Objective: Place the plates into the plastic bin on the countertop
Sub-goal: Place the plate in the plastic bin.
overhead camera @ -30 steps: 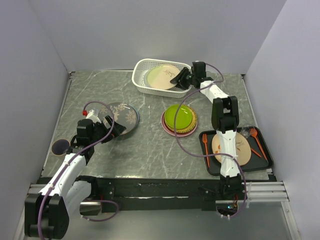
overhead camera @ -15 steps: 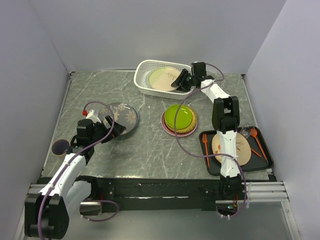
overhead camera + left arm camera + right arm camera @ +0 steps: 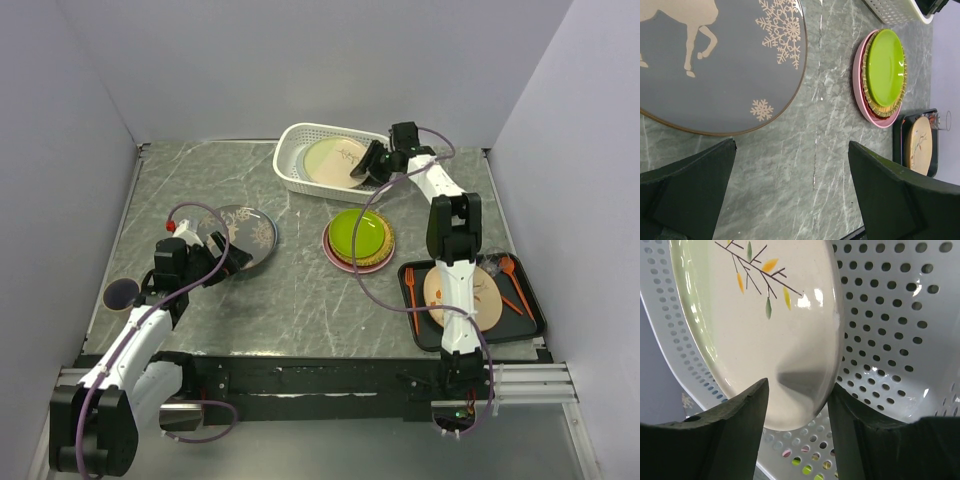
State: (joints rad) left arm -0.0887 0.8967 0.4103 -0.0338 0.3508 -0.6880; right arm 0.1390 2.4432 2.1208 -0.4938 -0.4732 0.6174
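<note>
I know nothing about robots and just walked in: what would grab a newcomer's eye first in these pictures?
Probably the lime green plate atop a stack at the centre. Then the right end effector at the rim of a cream sprig plate inside the white plastic bin at the back. At left, a grey deer plate lies before the open left end effector.

This was a robot test cell in a lab, not a real kitchen. Plain pale panels [image 3: 300,60] boxed in a marble-patterned countertop [image 3: 300,290]. Cabled robot arms [image 3: 455,270] stood on a metal rail [image 3: 520,380] at its near edge.
</note>
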